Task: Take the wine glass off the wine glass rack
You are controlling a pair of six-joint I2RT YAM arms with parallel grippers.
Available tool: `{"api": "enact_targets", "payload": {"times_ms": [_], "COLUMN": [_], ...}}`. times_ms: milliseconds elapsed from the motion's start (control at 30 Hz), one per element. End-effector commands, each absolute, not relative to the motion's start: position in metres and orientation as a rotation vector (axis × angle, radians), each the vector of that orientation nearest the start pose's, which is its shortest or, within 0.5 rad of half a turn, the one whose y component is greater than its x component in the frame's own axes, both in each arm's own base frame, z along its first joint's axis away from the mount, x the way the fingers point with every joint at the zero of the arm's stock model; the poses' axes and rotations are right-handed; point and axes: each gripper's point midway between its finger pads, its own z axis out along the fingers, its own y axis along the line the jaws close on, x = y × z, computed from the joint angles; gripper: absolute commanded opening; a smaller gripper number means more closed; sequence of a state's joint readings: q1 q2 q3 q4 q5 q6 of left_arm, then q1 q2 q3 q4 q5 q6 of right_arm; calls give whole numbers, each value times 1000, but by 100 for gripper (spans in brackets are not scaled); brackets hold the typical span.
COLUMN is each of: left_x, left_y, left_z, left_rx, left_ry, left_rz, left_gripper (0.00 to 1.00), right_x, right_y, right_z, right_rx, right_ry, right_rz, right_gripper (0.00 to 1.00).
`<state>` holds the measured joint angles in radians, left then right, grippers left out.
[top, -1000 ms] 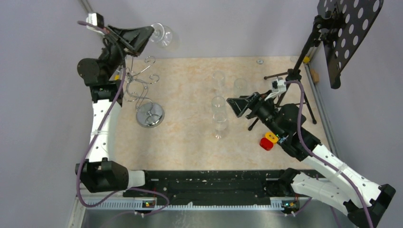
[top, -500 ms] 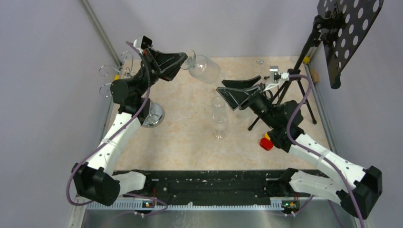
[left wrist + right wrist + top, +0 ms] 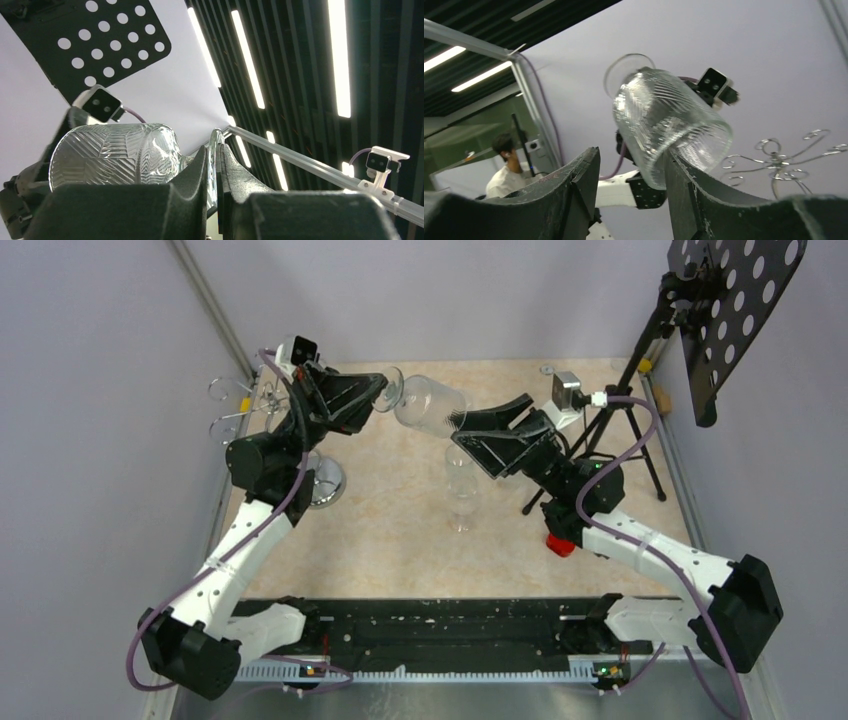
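The wine glass is ribbed and clear and lies on its side in the air above the table's back middle. My left gripper is shut on its round foot; the bowl sticks out to the left in the left wrist view. My right gripper is open, its jaws wide at the bowl's rim, the rim's lower edge against the inside of the right finger. The chrome wine glass rack stands at the back left, its mirrored base partly hidden behind my left arm; it also shows in the right wrist view.
An upright clear glass stands mid-table below my right gripper. A black tripod music stand stands at the back right. A red and yellow object sits by my right arm. Walls close in at the left and back.
My left arm has swung the glass from the back wall by the rack rightward and tipped it on its side. My right gripper has risen and moved left to the bowl's rim.
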<state>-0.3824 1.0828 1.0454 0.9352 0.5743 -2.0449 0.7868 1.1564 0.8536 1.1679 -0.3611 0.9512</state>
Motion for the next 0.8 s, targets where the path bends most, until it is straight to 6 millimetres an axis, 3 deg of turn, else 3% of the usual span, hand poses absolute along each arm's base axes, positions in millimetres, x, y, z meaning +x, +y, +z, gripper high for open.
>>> {"api": "enact_targets", "payload": {"times_ms": [0, 100, 200, 333, 400, 567, 733, 767], "left_x": [172, 171, 169, 169, 170, 169, 165, 164], "left_y": [-196, -196, -195, -195, -197, -200, -199, -199], "left_z": [581, 580, 579, 577, 574, 571, 575, 575], "left_rx": [-143, -140, -134, -137, -141, -119, -64, -56], "left_ry": [992, 992, 991, 992, 1013, 1029, 1004, 1009], "left_rz": [-2461, -2469, -2478, -2476, -2471, -2436, -2340, -2314], "left_gripper": [0, 0, 0, 0, 0, 28, 64, 66], "right_x": [118, 117, 118, 121, 123, 124, 126, 128], "right_y": [282, 286, 290, 293, 293, 289, 278, 276], "right_z": [542, 546, 548, 548, 548, 548, 551, 552], "right_rx": [-464, -492, -504, -501, -487, -460, -409, -393], "right_ry": [581, 584, 592, 601, 605, 587, 588, 597], "right_rz": [1833, 1841, 1851, 1854, 1852, 1843, 1793, 1774], "right_gripper": [49, 43, 28, 1, 0, 0, 0, 0]}}
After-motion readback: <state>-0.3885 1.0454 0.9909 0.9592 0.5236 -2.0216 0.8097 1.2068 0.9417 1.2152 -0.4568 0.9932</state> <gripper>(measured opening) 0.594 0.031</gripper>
